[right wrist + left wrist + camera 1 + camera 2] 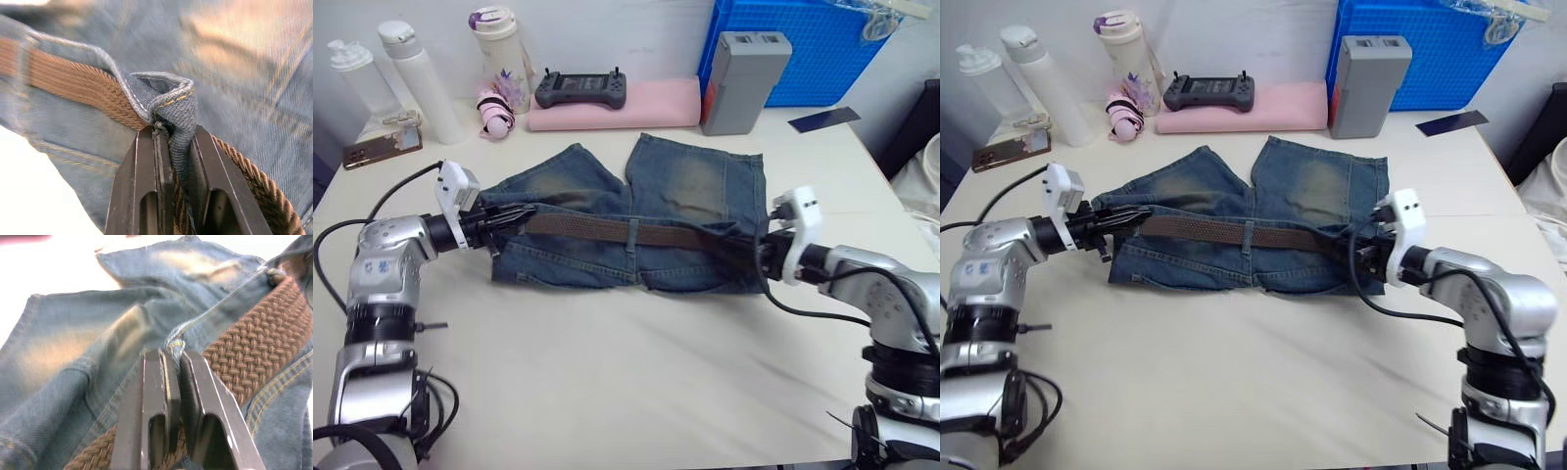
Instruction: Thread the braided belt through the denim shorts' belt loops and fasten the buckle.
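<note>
The denim shorts [690,181] are at mid-table, waistband held up by both my grippers and legs pointing away. The braided belt [587,228] runs along the waistband and passes under a belt loop [632,233] near the middle. At the waistband's left end, my left gripper [516,215] is shut on a fold of denim [172,340], with the belt [259,345] lying beside its fingers [156,396]. At the right end, my right gripper [745,250] is shut on a raised fold of denim [173,110], and the belt [78,81] slips under it. The buckle is hidden.
Along the back stand a pink folded cloth [651,103] with a dark controller [580,90] on it, a grey box [744,80], a blue crate [803,49] and several bottles [421,83]. A phone [380,149] lies far left.
</note>
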